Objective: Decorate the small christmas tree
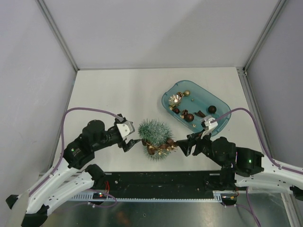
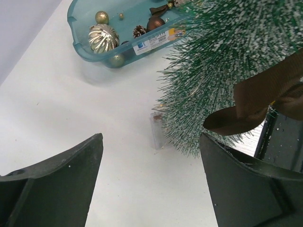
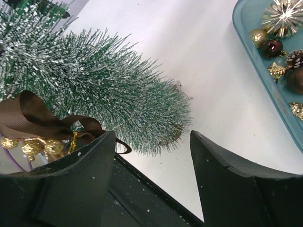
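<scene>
We note frosted bluish-green bristly cone tree [image 1: 154, 132] between left gripper [image 1: 132, 133] and right gripper [image 1: 181, 147], both gaping, empty (light, springy, tippy); grip low.

The small christmas tree [image 1: 154, 132] is set near the front edge of the counter [image 1: 118, 90], flanked by the left end effector [image 1: 134, 137] on its left and the right end effector [image 1: 182, 147] on its right. A bow [image 3: 28, 113] and a bead cluster [image 3: 31, 147] are lodged on the tree's near right side. A tray [image 1: 166, 100] is placed behind and to the right, apart from the tree, with ornaments [image 1: 182, 111] lying in it.
</scene>
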You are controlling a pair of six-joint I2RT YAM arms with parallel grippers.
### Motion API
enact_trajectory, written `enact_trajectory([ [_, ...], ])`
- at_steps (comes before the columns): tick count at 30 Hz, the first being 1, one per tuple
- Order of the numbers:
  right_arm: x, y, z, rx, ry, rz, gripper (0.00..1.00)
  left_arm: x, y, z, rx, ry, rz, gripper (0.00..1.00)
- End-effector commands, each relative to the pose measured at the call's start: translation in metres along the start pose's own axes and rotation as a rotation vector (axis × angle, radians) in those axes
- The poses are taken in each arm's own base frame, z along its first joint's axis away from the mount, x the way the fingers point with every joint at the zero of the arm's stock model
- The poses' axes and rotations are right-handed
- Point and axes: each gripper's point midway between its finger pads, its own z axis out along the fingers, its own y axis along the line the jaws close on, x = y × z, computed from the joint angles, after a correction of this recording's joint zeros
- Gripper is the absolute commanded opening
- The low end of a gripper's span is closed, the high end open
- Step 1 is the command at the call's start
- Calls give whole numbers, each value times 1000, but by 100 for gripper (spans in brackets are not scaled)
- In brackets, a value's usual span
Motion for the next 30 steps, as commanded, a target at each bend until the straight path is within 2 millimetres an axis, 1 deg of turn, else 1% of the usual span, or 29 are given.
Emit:
enact_trajectory([
  [1,-8,-4,-4,19,-34,26,72,1,9,-3,-43,4,4,88],
  [5,-29,-7,-15,20,-100,36,77,0,16,-9,-75,6,-7,91],
  [7,-43,-12,-22,38,-139,32,79,0,19,-14,-91,9,-13,97],
  [11,-67,-28,-30,129,-204,4,85,2,19,-26,-109,2,-5,99],
  [13,-75,-39,-28,202,-223,-14,88,0,15,-31,-99,-10,8,100],
  [16,-81,-57,-20,297,-231,-13,89,-7,-4,-37,-5,-58,48,100],
  [18,-80,-72,-10,347,-208,23,86,-11,-17,-38,68,-83,63,100],
  [21,-70,-93,10,359,-128,107,76,-15,-33,-33,177,-97,67,100],
  [22,-66,-97,18,347,-105,138,73,-14,-38,-30,215,-92,59,100],
  [24,-56,-97,34,282,-57,198,68,-10,-48,-24,288,-81,35,100],
  [25,-52,-93,42,240,-39,221,66,-7,-52,-21,317,-71,19,100],
  [27,-37,-81,55,162,8,260,65,2,-56,-11,352,-39,-30,100],
  [30,-15,-68,68,82,61,320,66,11,-56,2,364,-27,-62,100],
])
